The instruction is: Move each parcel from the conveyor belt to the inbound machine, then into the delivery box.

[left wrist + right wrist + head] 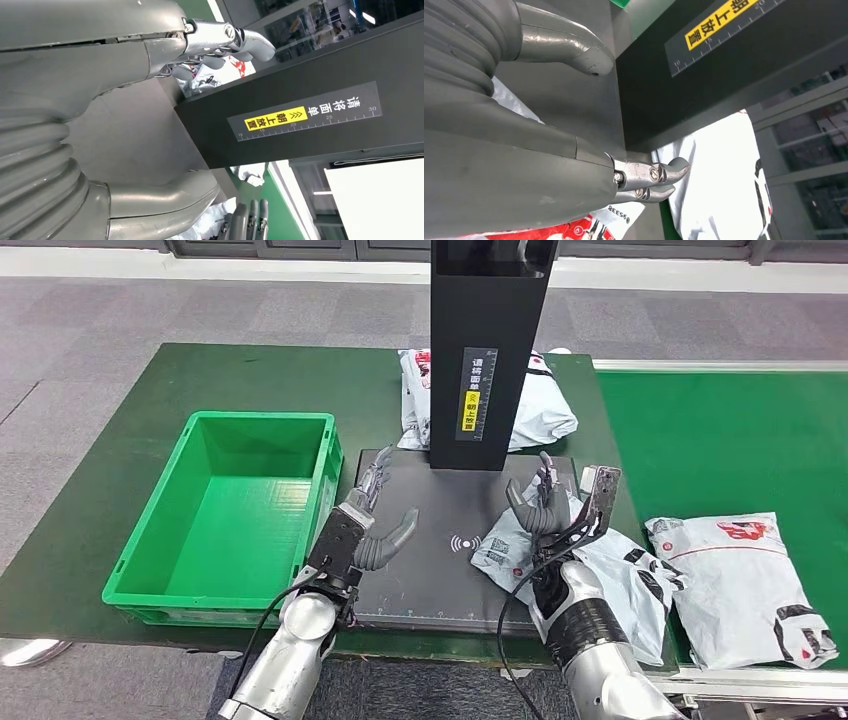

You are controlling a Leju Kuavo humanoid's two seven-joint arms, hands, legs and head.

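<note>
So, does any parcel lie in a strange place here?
Yes. One parcel lies behind the black column of the inbound machine, partly hidden. Another parcel hangs over the scan plate's right edge under the right hand.

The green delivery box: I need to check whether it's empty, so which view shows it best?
The head view: the green delivery box sits whole left of the inbound machine, its inside in plain sight with nothing in it. The right wrist view catches only a green corner; the left wrist view shows none of it.
</note>
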